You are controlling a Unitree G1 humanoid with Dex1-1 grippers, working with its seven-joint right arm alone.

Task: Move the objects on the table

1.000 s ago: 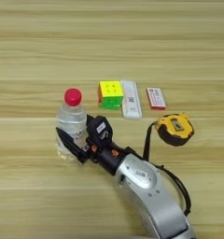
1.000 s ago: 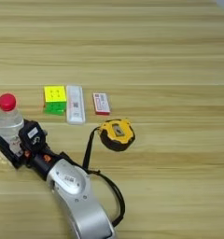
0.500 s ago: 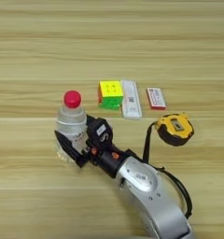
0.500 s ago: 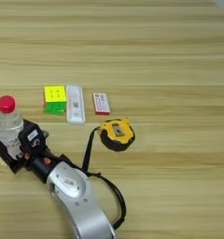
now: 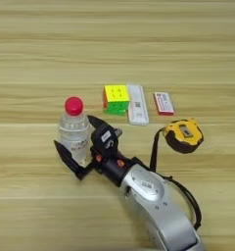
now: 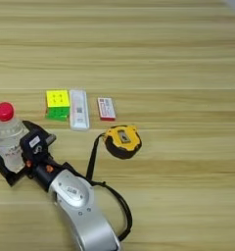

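Observation:
A small clear water bottle [image 5: 72,122] with a red cap stands left of centre on the table [image 5: 188,49]. My right gripper [image 5: 73,136] is open around the bottle, one black finger at its lower left and the other behind its right side. The silver forearm comes in from the bottom edge. Behind the bottle, in a row, lie the multicoloured puzzle cube [image 5: 116,97], the slim white bar [image 5: 137,104] and the small red-white box [image 5: 163,103]. The yellow-black tape measure [image 5: 184,136] sits right of the arm, its black strap [image 5: 153,147] trailing toward the forearm.
A black cable [image 5: 188,201] loops off the forearm on its right side, close to the tape measure's strap. Bare wooden planks stretch across the far half of the table and to the right [image 6: 198,147].
The gripper around the bottle has opened wider. The cube, bar, box and tape measure have stayed put.

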